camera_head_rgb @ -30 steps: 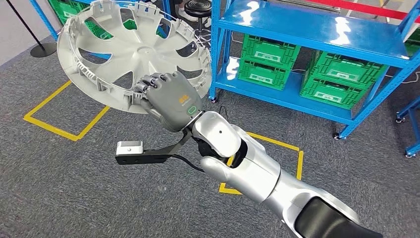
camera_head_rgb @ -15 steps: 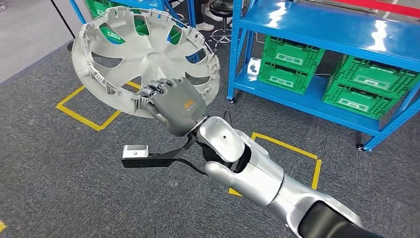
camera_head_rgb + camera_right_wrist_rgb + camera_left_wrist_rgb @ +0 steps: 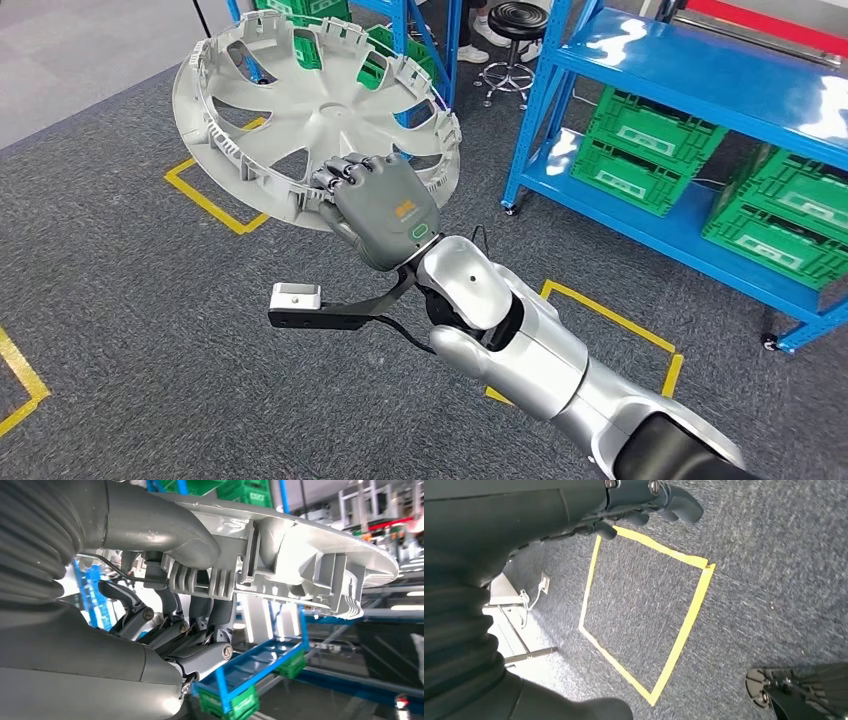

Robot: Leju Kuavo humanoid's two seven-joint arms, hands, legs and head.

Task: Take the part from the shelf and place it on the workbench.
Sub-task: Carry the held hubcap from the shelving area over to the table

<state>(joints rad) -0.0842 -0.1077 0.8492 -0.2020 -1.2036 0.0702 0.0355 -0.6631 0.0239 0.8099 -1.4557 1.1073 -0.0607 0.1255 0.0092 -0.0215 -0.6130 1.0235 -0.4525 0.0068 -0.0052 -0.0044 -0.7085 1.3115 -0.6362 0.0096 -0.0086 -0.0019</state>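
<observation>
Right robot hand (image 3: 378,208) grips the rim of a round grey plastic wheel cover (image 3: 300,120), fingers curled over the ribbed edge and thumb beneath, as the right wrist view confirms (image 3: 280,555). The cover is held tilted in the air above grey carpet marked with yellow tape squares (image 3: 210,200). A blue metal shelf (image 3: 700,70) carrying green plastic crates (image 3: 640,150) stands nearby. Left robot hand (image 3: 644,500) hangs over the carpet, its dark fingers open and holding nothing.
</observation>
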